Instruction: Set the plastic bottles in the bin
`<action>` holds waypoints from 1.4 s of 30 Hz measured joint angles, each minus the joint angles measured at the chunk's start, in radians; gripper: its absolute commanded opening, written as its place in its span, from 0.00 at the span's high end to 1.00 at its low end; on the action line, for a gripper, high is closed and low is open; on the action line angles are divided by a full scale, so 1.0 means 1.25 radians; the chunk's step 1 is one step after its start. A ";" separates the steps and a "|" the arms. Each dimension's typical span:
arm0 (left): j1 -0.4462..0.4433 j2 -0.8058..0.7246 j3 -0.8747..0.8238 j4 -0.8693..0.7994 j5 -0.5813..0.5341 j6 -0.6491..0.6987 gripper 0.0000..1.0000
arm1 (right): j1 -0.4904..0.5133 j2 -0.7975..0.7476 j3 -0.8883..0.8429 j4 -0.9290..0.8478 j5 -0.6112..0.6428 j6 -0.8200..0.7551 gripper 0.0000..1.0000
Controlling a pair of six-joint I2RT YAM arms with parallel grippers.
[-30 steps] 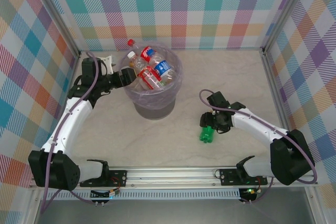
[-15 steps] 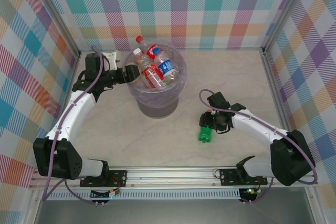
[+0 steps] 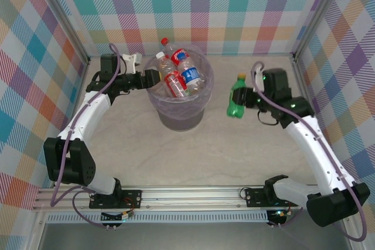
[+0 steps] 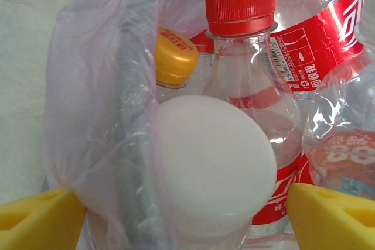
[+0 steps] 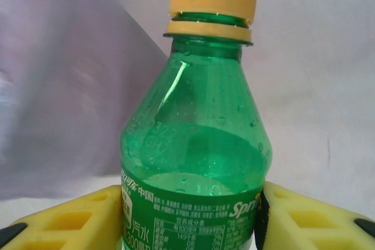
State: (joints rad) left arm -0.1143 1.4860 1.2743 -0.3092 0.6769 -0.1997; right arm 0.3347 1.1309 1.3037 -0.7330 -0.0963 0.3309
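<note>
Your left fingers (image 4: 35, 218) stand spread at the bin's (image 3: 176, 120) left rim, with the bag wall (image 4: 88, 86) and a white cap (image 4: 214, 162) between them. The bin sits near the desk's (image 3: 176, 162) far edge, clear bottles (image 3: 179, 77) piled inside. Just right of it, your right fingers (image 5: 76, 221) pinch the green bottle (image 3: 237, 100) upright.

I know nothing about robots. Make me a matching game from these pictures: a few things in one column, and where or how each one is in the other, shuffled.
Things:
1. green bottle
2. blue-labelled bottle
3. left claw
4. bin

Place or state:
A. lined with a lavender bag
B. open, at the bin's left rim
C. gripped by the right claw, to the right of the bin
D. lying inside the bin

Pairs: 1-C, 2-D, 3-B, 4-A
</note>
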 measured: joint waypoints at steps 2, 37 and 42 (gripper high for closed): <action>0.000 0.000 0.000 -0.002 0.004 0.000 0.12 | 0.000 0.025 0.093 0.001 -0.007 -0.034 0.48; -0.054 0.097 0.148 -0.148 -0.013 0.066 0.10 | 0.048 0.399 0.440 0.044 -0.163 -0.128 0.48; -0.054 0.097 0.148 -0.149 -0.013 0.068 0.07 | 0.063 0.438 0.455 0.040 -0.152 -0.128 0.47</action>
State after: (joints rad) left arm -0.1818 1.6073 1.4597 -0.4953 0.6605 -0.1146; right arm 0.4129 1.6783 1.8725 -0.6827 -0.2867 0.1707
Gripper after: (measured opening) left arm 0.921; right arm 0.524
